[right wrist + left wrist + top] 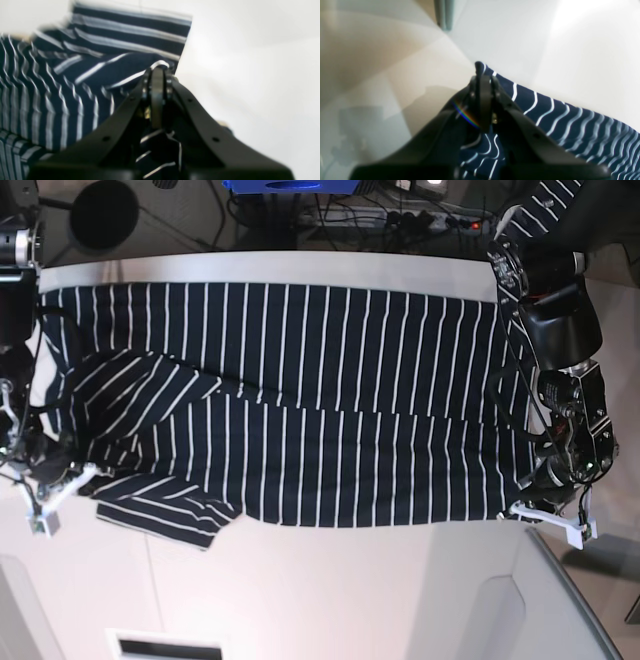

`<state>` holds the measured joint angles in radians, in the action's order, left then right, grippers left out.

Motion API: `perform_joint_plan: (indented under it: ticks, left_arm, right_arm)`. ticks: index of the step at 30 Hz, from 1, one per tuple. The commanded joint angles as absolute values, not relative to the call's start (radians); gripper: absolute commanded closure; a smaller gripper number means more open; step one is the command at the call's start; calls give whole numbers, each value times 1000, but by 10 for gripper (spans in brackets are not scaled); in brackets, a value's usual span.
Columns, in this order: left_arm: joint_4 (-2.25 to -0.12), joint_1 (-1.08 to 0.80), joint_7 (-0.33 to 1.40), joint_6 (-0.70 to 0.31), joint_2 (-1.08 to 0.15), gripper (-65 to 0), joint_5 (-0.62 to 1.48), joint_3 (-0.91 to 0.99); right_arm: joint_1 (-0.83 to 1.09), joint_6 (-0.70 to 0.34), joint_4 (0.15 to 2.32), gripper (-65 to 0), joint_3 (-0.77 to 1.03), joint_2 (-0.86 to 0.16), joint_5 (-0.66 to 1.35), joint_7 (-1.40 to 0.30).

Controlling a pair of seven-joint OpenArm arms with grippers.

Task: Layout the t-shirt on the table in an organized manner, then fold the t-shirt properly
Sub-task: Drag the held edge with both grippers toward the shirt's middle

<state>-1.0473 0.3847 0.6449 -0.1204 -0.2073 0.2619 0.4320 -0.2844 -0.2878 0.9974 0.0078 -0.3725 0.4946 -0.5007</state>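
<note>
The shirt (300, 410) lies spread across the counter (330, 600), one sleeve crumpled near the right gripper (157, 68). Both that and the left gripper (482, 75) are clenched on corners. Pull evenly outward, keeping cloth taut and low.

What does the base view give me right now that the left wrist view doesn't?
Only the base view shows the whole t-shirt spread across the table, one sleeve folded in over the body, another lying at the near hem, both arms at opposite ends, and cables beyond the far edge. Only the left wrist view shows the left pincer up close, shut on a corner of striped cloth, with the hem trailing away taut. Both show the navy, white-striped fabric and the pale tabletop.
</note>
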Motion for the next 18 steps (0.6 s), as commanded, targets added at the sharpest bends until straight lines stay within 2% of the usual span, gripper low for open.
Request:
perform_joint_plan:
  ticks: [1,5,13,18]
  left_arm:
    - [-1069,412,624,-124,-223,0,265,433]
    - [-1067,404,624,-124,-229,0,265,433]
    - [-1078,367,622,-124,-225,0,265,433]
    - [-1106,351,624,-124,-225,0,265,433]
  right_arm:
    - [-325,-291,977,0,-10,-400,504,-443]
    - [-380,-291,806,0,-93,-418,504,-289]
    - [-478,-291,568,0,-315,-447,504,133]
    - [-544,-291,421,0,-470,-444,504,249]
